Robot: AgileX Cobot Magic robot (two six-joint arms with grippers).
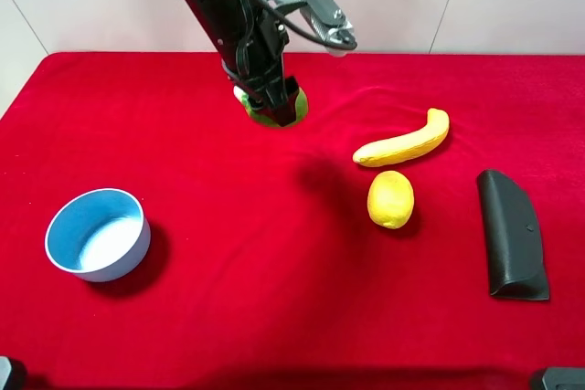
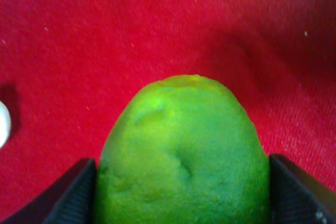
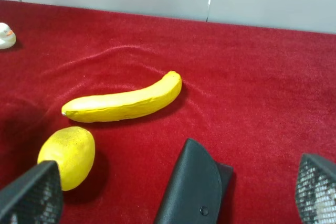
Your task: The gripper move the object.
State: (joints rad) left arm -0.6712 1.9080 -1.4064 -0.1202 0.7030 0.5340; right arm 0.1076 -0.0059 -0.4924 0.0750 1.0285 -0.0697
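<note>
The green lime [image 2: 181,156] sits between the two dark fingers [image 2: 73,195] of my left gripper [image 2: 181,187], which touch it on both sides. In the exterior high view the left gripper [image 1: 277,105] points down at the back middle of the red cloth, and only a green edge of the lime [image 1: 263,117] shows beneath it. The lime is lifted off the cloth. My right gripper [image 3: 178,195] is open and empty, hovering clear of the black case, and it is out of the exterior high view.
A yellow lemon [image 1: 390,199] and a banana [image 1: 404,142] lie right of centre. A black case [image 1: 512,235] lies at the far right. A blue-and-white bowl [image 1: 98,234] stands front left. A small white duck [image 3: 6,35] sits beside the lime. The red cloth [image 1: 228,299] covers the table.
</note>
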